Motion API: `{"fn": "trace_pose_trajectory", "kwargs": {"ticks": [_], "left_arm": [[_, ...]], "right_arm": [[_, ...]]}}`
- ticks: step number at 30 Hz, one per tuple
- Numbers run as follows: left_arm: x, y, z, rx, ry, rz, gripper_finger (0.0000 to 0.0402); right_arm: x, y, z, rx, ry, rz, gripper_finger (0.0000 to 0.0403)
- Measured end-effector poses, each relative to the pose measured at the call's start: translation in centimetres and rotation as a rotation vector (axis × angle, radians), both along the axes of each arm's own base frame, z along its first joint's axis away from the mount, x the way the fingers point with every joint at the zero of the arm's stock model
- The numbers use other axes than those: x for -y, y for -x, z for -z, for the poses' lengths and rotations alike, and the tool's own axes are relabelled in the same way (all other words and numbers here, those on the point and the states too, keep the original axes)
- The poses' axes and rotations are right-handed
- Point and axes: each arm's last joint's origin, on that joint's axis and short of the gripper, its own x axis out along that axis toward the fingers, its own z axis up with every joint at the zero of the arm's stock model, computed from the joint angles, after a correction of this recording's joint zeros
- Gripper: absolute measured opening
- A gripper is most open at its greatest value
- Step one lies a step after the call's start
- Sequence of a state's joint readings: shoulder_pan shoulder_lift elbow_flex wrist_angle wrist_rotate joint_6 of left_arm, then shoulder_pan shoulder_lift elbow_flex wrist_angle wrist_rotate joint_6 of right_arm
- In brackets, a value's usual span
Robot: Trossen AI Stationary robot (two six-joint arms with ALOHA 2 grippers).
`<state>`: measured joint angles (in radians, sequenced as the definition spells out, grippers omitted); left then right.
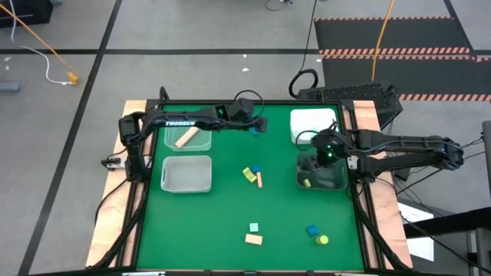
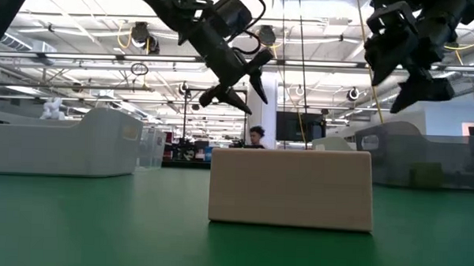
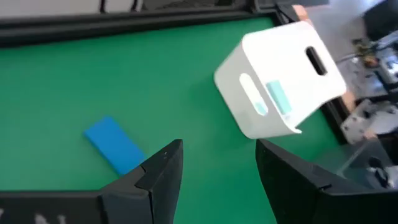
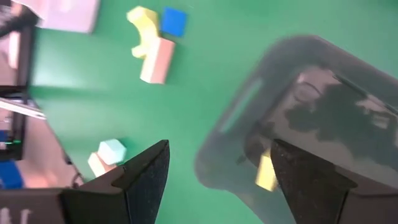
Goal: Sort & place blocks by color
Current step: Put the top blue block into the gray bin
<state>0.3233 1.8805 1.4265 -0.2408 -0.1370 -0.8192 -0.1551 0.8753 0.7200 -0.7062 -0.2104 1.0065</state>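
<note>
My left gripper point(image 1: 259, 124) point(image 3: 217, 177) hangs open above the mat's far middle, touching nothing. A flat blue block point(image 3: 115, 144) point(image 1: 254, 132) lies on the mat just beside it. My right gripper point(image 1: 316, 162) point(image 4: 217, 174) is open over the dark bin point(image 4: 323, 112) at the right, in which a yellow block point(image 4: 266, 173) lies. In the middle of the mat a yellow block point(image 1: 248, 175), a blue one point(image 1: 256, 169) and a tan one point(image 1: 259, 181) lie together. Near the front lie a mint block point(image 1: 253, 228), a tan block point(image 1: 253, 239), a blue block point(image 1: 312, 230) and a yellow cylinder point(image 1: 323, 240).
A white bin point(image 1: 313, 124) point(image 3: 280, 81) at the far right holds a mint piece point(image 3: 277, 96). At the left stand two bins: the far one point(image 1: 186, 138) holds a tan block, the near one point(image 1: 186, 174) shows nothing inside. Open green mat lies between the block groups.
</note>
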Motion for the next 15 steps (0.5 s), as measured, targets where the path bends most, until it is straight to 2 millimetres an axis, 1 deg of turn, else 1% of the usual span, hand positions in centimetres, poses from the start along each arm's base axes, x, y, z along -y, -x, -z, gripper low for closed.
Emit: {"fn": "trace_pose_trajectory", "kwargs": {"ticks": [3,12,14,15], "left_arm": [[0.0,0.2,0.4,-0.038,-0.018,-0.001,0.0202],[0.1,0.1,0.3,0.013,0.039,-0.068,0.0202],[0.2,0.1,0.4,0.031,0.063,-0.124,0.0202],[0.3,0.0,0.6,0.048,0.094,-0.184,0.0202]], "right_arm": [[0.1,-0.5,-0.4,0.061,0.009,0.001,0.0272],[0.3,-1.7,-1.6,0.237,0.036,0.001,0.0272],[0.3,-1.9,-1.8,0.268,0.042,0.000,0.0272],[0.3,-1.9,-1.9,0.283,0.043,0.001,0.0272]]}}
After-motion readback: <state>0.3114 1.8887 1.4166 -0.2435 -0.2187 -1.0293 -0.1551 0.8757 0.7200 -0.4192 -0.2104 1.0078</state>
